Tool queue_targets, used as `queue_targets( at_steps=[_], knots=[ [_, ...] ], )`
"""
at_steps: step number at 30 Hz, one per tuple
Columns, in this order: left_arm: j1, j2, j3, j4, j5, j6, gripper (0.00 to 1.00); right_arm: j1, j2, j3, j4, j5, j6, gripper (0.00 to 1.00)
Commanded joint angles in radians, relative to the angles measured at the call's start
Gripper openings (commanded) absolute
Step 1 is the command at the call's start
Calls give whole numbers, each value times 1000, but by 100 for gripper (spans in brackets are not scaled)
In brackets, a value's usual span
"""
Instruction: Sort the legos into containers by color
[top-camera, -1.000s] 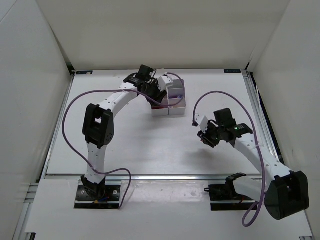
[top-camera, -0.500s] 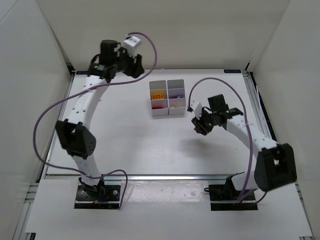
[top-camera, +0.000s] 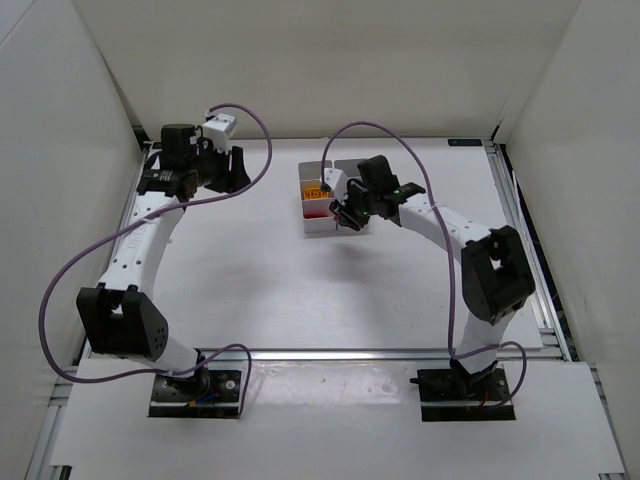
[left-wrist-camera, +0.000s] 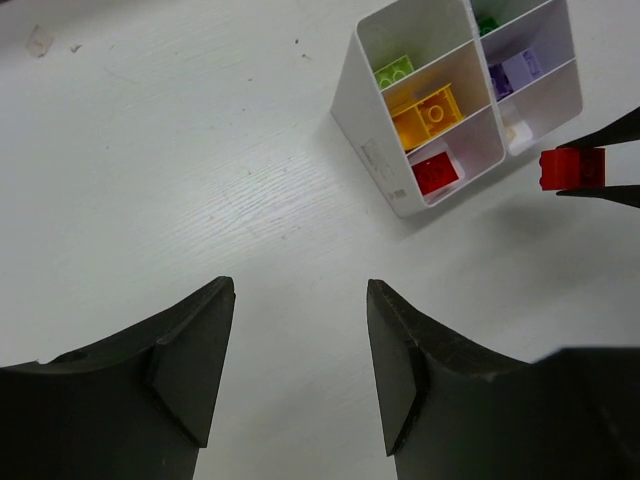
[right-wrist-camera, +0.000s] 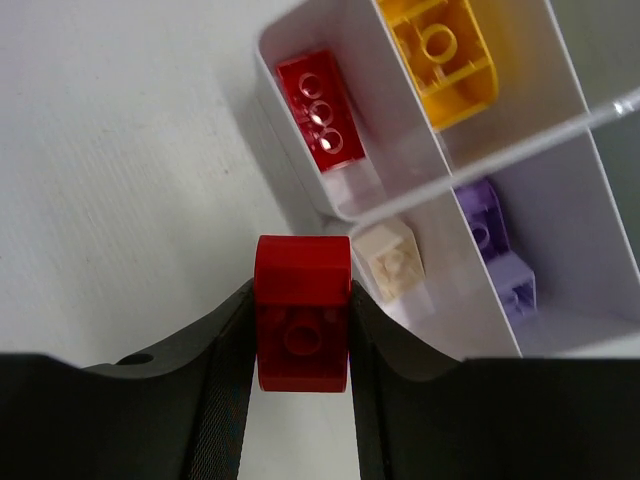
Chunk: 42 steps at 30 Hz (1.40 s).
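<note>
In the right wrist view, the right pincer (right-wrist-camera: 300, 325) was closed on a red lego (right-wrist-camera: 301, 300), one finger on each side, with the jaws as wide as the brick. The lego hung above the desk (right-wrist-camera: 120, 180), just beside the near end of the containers (right-wrist-camera: 480, 160) and outside their rim. It was close to the wall that divides a second red lego (right-wrist-camera: 322, 120) from a cream lego (right-wrist-camera: 392, 258). Behind these lay an orange lego (right-wrist-camera: 445, 50) and purple legos (right-wrist-camera: 495, 250).

The left wrist view added the far compartments, which held a yellow-green lego (left-wrist-camera: 395, 70) and a green lego (left-wrist-camera: 487, 22). It also showed that the held lego did not touch the block. In this view the left pincer (left-wrist-camera: 300, 300) was wide open, with nothing between its fingers.

Only the top view showed both arms whole. There the right pincer covered the right compartments. The left one stood at the far left corner of the desk, near the side wall (top-camera: 60, 150), and a broad stretch of white desk lay between it and the block.
</note>
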Motion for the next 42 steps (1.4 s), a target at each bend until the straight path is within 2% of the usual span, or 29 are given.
queue_targets(
  at_steps=[1, 12, 25, 38, 42],
  knots=[
    [31, -63, -4, -1, 8, 3, 66, 11, 34, 74, 3, -95, -123, 4],
    [42, -26, -1, 2, 36, 6, 66, 48, 125, 208, -21, -96, -270, 5],
    [42, 14, 36, 20, 50, -6, 66, 91, 252, 312, 9, -21, -318, 7],
    [40, 26, 34, 26, 60, -6, 66, 103, 270, 315, 69, 27, -310, 8],
    [42, 30, 34, 26, 60, -6, 66, 103, 277, 308, 86, 42, -314, 11]
  ],
)
